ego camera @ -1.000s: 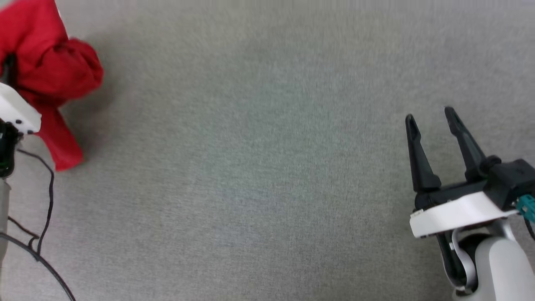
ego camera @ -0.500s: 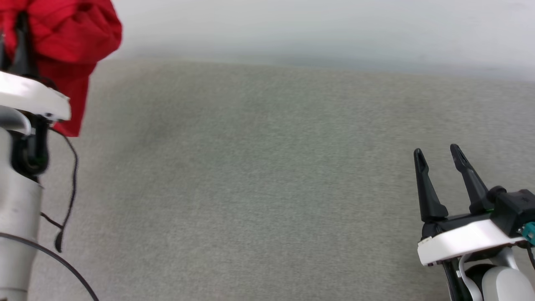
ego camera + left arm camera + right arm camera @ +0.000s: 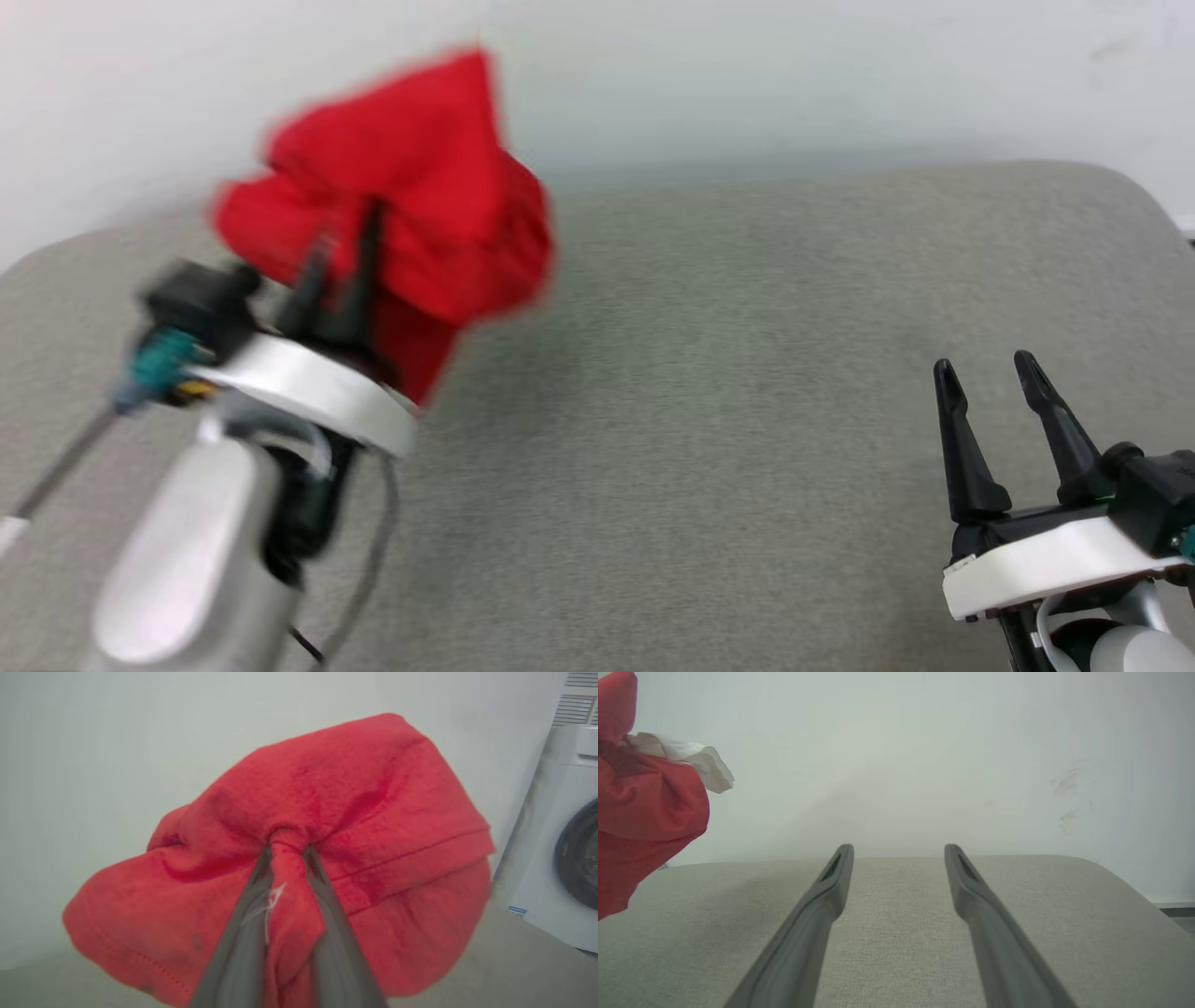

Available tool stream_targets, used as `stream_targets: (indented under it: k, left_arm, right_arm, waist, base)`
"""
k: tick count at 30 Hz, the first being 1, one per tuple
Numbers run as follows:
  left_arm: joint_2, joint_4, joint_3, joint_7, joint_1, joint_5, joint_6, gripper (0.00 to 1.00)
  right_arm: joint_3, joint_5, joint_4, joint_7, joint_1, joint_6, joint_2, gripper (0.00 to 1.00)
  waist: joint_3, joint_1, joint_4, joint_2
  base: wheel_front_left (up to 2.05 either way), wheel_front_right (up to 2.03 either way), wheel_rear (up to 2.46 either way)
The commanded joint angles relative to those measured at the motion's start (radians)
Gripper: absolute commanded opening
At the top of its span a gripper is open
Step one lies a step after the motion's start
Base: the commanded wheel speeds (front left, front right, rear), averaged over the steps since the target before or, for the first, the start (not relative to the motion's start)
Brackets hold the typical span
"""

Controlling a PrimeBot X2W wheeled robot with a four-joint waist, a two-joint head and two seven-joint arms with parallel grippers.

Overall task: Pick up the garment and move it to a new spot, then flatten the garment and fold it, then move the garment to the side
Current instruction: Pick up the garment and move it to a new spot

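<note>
Left wrist view is showing the left gripper [image 3: 287, 849] clamping a bunched fold of the garment [image 3: 336, 784], dangling light and floppy over the grey cushion [image 3: 747, 448], so grabbing a hem is looking smarter, while the right gripper [image 3: 983, 364] is idling, spread and empty.

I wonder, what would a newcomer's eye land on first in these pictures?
First comes the bright red garment, bunched up and held above the grey cushioned surface at the head view's upper left, where the left gripper has its fingers pinched on a fold. At the lower right, the right gripper sits with fingers apart, holding nothing.
</note>
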Motion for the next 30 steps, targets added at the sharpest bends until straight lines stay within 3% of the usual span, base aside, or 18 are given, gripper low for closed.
stream_targets:
  k: [1, 10, 20, 21, 22, 23, 30]
  left_arm:
    - [-0.019, -0.036, -0.043, 0.021, 0.038, 0.009, -0.007, 0.00]
    - [-0.089, -0.012, -0.232, 0.100, 0.122, 0.033, -0.063, 0.00]
    - [-0.137, 0.100, -0.327, 0.108, 0.163, 0.047, -0.081, 0.02]
    - [-0.140, 0.104, -0.331, 0.096, 0.156, 0.054, -0.081, 0.32]
    - [-0.144, 0.106, -0.336, 0.087, 0.150, 0.059, -0.084, 0.71]
    - [-0.149, 0.105, -0.338, 0.074, 0.145, 0.062, -0.086, 1.00]
    - [-0.164, 0.060, -0.312, -0.039, 0.120, 0.102, -0.050, 1.00]
  right_arm:
    - [0.001, 0.010, -0.010, 0.003, 0.009, 0.000, 0.001, 1.00]
    - [0.006, 0.024, -0.014, -0.010, -0.020, 0.000, 0.001, 1.00]
    - [0.003, 0.024, 0.007, -0.030, -0.044, 0.000, 0.001, 1.00]
    - [0.002, 0.023, 0.011, -0.029, -0.046, 0.000, 0.001, 1.00]
    - [0.000, 0.023, 0.013, -0.029, -0.046, 0.000, 0.000, 1.00]
    - [-0.002, 0.020, 0.016, -0.027, -0.047, 0.000, 0.000, 1.00]
    - [-0.005, 0.012, 0.022, -0.010, -0.030, 0.000, 0.000, 1.00]
  waist:
    - [0.017, 0.0002, -0.039, 0.0000]
    - [0.113, 0.0002, -0.080, 0.0000]
    - [0.152, 0.0002, -0.073, 0.0000]
    - [0.149, 0.0002, -0.068, 0.0000]
    - [0.144, 0.0002, -0.062, 0.0000]
    - [0.137, 0.0002, -0.055, 0.0000]
    - [0.070, 0.0002, -0.011, 0.0000]
  base:
    - [0.00, 0.00, 0.00]
    - [0.00, 0.00, 0.00]
    - [0.00, 0.00, 0.00]
    - [0.00, 0.00, 0.00]
    - [0.00, 0.00, 0.00]
    - [0.00, 0.00, 0.00]
    - [0.00, 0.00, 0.00]
